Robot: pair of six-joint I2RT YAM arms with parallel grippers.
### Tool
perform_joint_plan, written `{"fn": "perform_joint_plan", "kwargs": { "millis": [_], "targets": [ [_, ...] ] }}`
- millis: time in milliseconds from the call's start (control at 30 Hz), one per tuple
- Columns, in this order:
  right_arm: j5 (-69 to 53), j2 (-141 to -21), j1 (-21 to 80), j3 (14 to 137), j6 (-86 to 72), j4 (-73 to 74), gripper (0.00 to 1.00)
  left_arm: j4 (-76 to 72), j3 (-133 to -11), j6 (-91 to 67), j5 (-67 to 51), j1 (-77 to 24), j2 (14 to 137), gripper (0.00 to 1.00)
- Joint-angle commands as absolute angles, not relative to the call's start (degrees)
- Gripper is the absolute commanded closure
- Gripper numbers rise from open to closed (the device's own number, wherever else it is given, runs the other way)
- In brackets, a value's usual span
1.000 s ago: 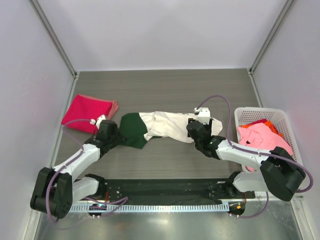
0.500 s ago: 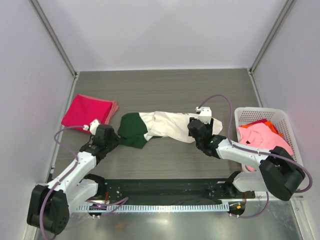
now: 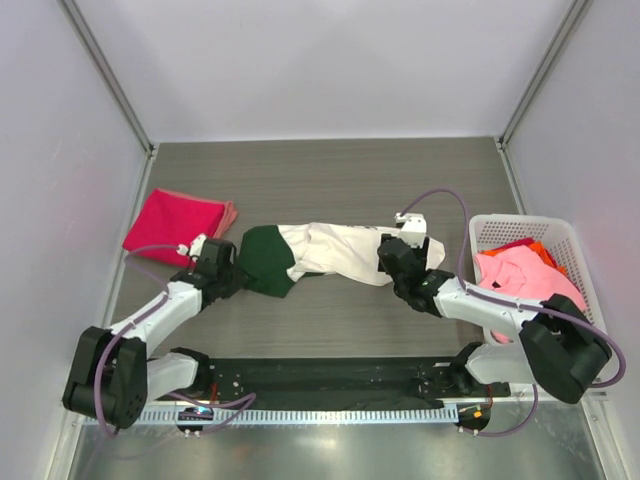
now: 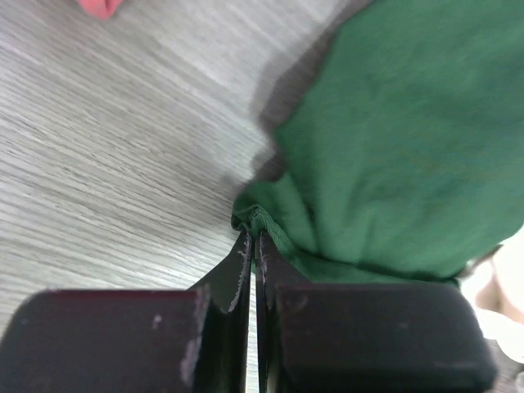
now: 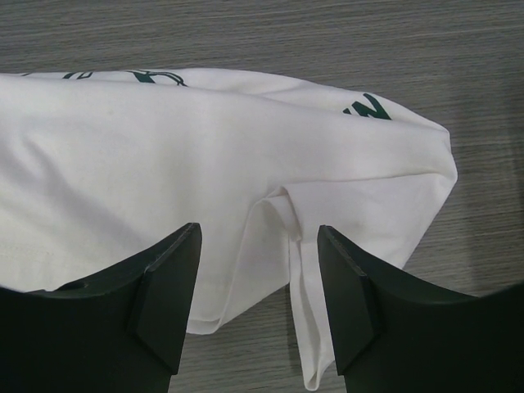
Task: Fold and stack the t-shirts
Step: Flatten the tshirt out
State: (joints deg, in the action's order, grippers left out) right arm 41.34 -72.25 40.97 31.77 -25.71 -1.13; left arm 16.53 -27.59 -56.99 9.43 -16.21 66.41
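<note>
The cream-white t-shirt (image 3: 335, 250) lies bunched in a long strip across the table's middle, its dark green sleeve (image 3: 265, 260) at the left end. My left gripper (image 3: 228, 268) is shut, its tips pinching the hem of that sleeve (image 4: 393, 147) at its near left edge (image 4: 257, 237). My right gripper (image 3: 396, 258) is open and hovers over the shirt's right end (image 5: 246, 147), with a loose fold between its fingers (image 5: 259, 233). The magenta-red t-shirt (image 3: 178, 226) lies folded at the far left. The pink t-shirt (image 3: 520, 275) lies crumpled in the basket.
The white lattice basket (image 3: 520, 222) stands at the right edge and also holds an orange cloth (image 3: 543, 250). Grey walls close in the table on the left, right and back. A corner of the magenta-red shirt (image 4: 100, 6) shows in the left wrist view.
My left gripper drew back a little from the green sleeve half a second ago and has come forward to its hem again. The right gripper and the shirts have hardly moved.
</note>
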Motion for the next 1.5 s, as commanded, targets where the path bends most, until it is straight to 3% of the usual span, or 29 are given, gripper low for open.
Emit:
{"fn": "perform_joint_plan", "kwargs": {
  "millis": [0, 267, 467, 900, 967, 1067, 1100, 1300, 1467],
  "targets": [
    [41.1, -68.1, 39.8, 30.8, -28.8, -1.4, 0.35, 20.1, -31.7, -56.3, 11.5, -16.0, 63.9, 1.00],
    [37.4, -65.8, 38.8, 33.6, -43.6, 18.9, 0.32, 30.5, -38.8, -54.5, 13.2, -16.1, 52.0, 1.00],
    [34.0, -67.4, 38.8, 32.4, -47.5, 22.3, 0.41, 34.5, -42.7, -53.0, 13.5, -16.1, 50.4, 1.00],
    [27.5, -71.2, 39.6, 30.1, -49.0, 22.5, 0.50, 36.1, -47.3, -50.6, 14.2, -16.0, 52.6, 1.00],
    [29.1, -72.1, 39.6, 30.8, -50.0, 24.0, 0.70, 36.1, -48.0, -50.4, 14.0, -16.1, 53.5, 1.00],
    [33.1, -72.8, 39.3, 32.9, -50.5, 26.2, 0.93, 35.9, -48.9, -49.9, 14.2, -16.0, 55.2, 1.00],
    [35.2, -72.7, 39.0, 33.8, -49.9, 27.0, 0.97, 36.0, -49.7, -49.7, 14.3, -16.0, 55.6, 1.00],
    [39.0, -64.9, 32.9, 45.9, -44.4, 34.7, 0.99, 43.6, -60.0, -46.9, 19.4, -16.0, 60.7, 1.00],
    [46.3, -55.2, 32.8, 59.5, -42.5, 44.8, 0.99, 52.8, -72.6, -45.4, 25.0, -16.0, 58.2, 1.00]
  ]
}}
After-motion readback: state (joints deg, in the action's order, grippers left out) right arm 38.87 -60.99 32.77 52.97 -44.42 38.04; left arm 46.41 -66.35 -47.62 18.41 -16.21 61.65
